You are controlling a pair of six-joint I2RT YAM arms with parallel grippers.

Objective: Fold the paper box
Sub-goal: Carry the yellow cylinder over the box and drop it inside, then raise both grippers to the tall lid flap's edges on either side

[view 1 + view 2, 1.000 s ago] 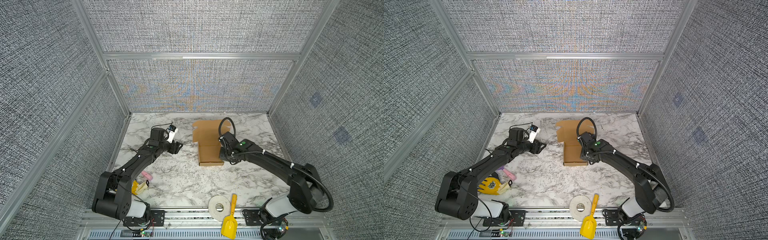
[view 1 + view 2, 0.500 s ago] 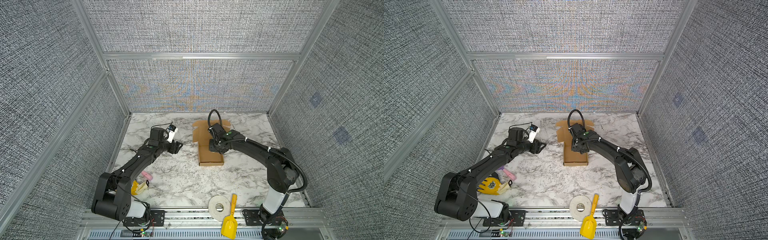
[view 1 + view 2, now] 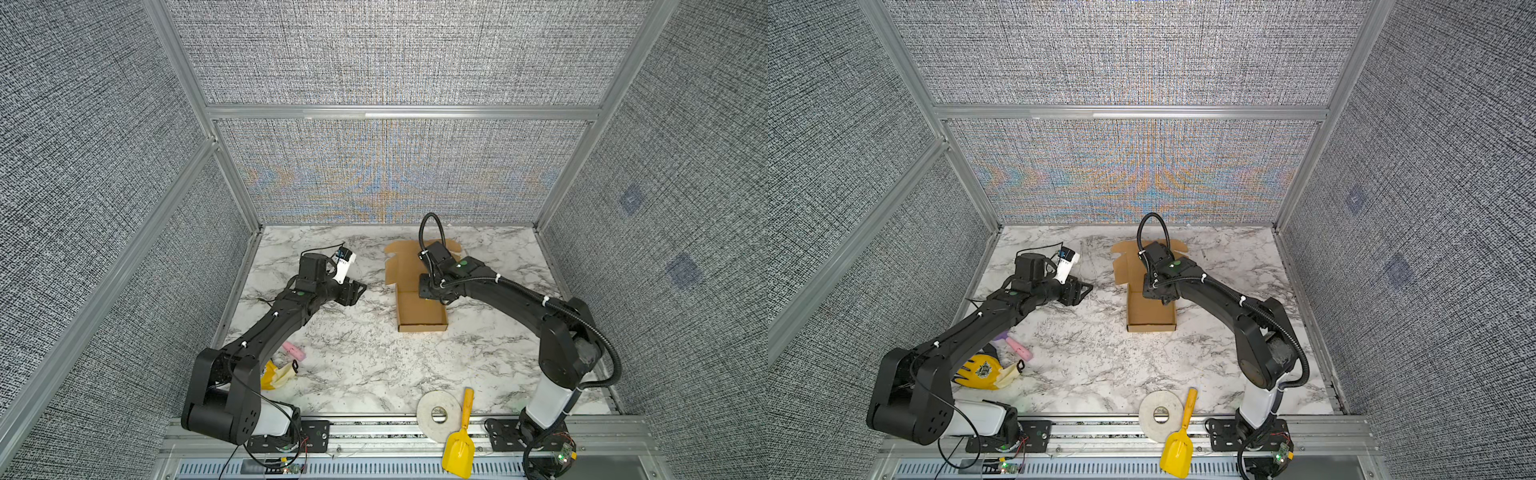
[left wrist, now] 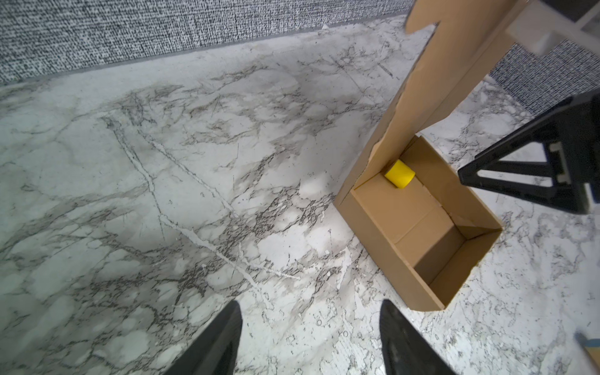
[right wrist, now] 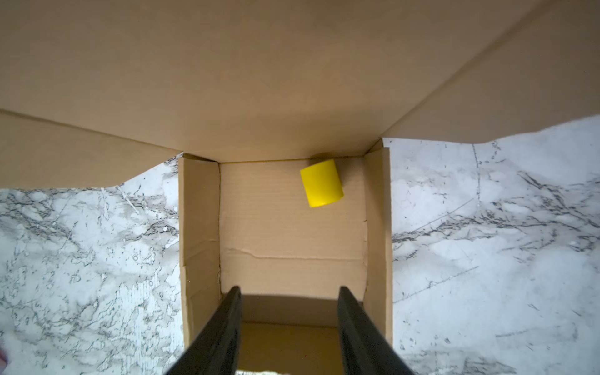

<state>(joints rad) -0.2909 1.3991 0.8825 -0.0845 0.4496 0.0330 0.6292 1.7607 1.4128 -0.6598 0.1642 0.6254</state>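
The paper box (image 3: 422,316) is brown cardboard, a shallow tray with its lid (image 3: 401,259) standing up at the back, seen in both top views (image 3: 1150,316). A small yellow cylinder (image 5: 321,187) lies inside the box by the lid hinge, also seen in the left wrist view (image 4: 400,174). My right gripper (image 5: 289,293) hangs open over the tray's rear half (image 3: 442,297) with nothing between its fingers. My left gripper (image 4: 310,305) is open and empty, well above the marble to the left of the box (image 3: 360,289), apart from it.
A white tape roll (image 3: 438,413) and a yellow scoop (image 3: 459,444) lie at the front edge. A pink object (image 3: 294,351) and a yellow glove (image 3: 980,370) lie by the left arm. Grey fabric walls enclose the marble table (image 3: 361,365).
The right arm has swung from the box's right side leftward and back, so its gripper now hangs over the tray's rear half. The left arm has not moved.
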